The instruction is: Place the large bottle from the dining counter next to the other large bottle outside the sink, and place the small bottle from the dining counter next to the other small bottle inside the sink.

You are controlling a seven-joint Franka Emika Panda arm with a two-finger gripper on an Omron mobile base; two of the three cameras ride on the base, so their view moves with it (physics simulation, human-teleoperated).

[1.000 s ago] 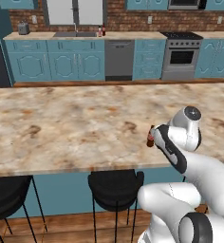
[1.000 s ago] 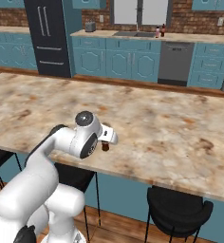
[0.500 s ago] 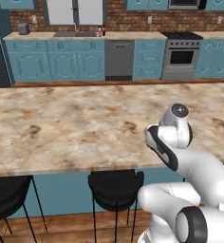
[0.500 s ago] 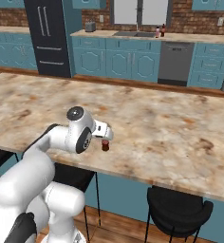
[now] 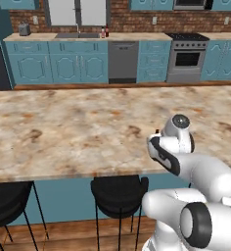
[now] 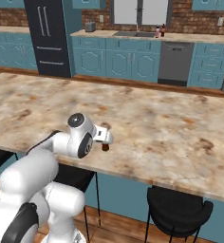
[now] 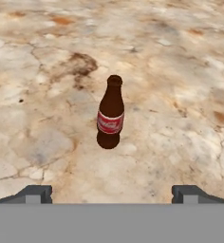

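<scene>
Left base camera behind my arm, left side, high, faces forward-down across dining counter (image 5: 63,127) toward far wall and sink (image 5: 78,35). Right base camera mirrors it from right; counter (image 6: 171,128), sink (image 6: 135,34) shared by both. Hand camera close, looks steeply down at counter top (image 7: 180,85); small bottle (image 7: 110,114) mid-frame, also in right base view (image 6: 105,147) near counter's near edge.

- Arm (image 5: 186,162) has swung: wrist now sits lower and nearer the counter (image 5: 63,127) edge in the left base view.
- Tool (image 6: 105,137) has turned toward the small bottle (image 6: 105,147) (tool wide apart throughout).
</scene>
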